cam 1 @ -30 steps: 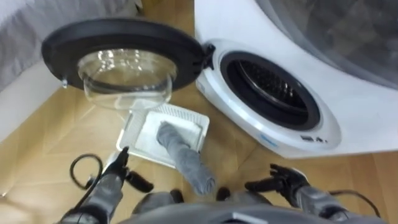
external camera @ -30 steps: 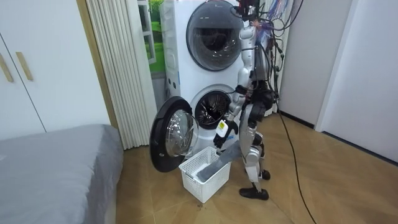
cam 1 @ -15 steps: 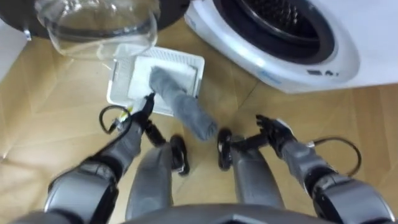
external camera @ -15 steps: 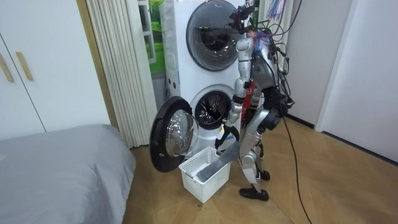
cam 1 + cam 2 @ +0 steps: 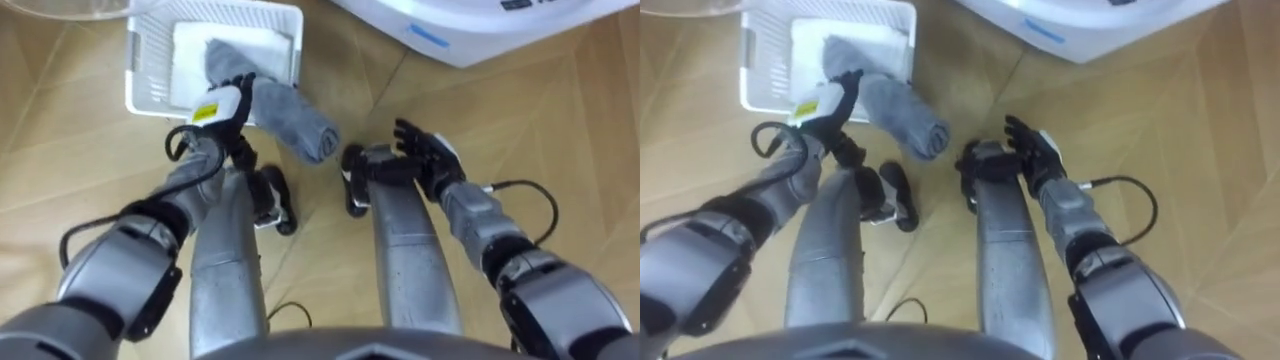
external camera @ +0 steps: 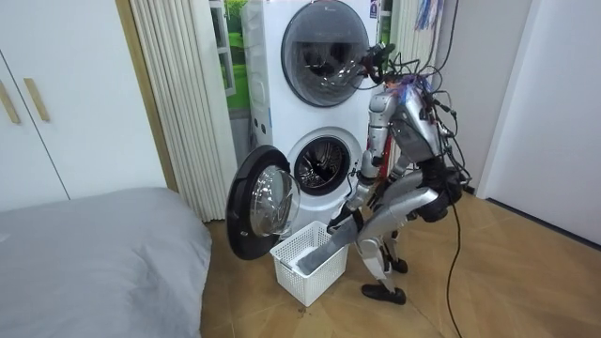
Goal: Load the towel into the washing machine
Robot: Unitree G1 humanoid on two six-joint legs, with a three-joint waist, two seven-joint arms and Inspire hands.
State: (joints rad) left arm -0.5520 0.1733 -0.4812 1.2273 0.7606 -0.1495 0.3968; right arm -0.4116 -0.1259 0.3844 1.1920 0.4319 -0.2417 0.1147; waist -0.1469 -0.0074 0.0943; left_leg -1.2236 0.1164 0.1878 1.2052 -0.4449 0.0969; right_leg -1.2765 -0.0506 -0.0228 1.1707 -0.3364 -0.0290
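The left hand [image 5: 222, 108], which is open, should close firmly on the grey towel [image 5: 290, 115] at the basket [image 5: 143, 62] rim, while the right hand [image 5: 428, 160] is spread open.

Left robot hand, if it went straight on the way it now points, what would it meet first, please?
Most likely the towel draped over the rim of the basket; the left robot hand points at it, though depth is unclear.
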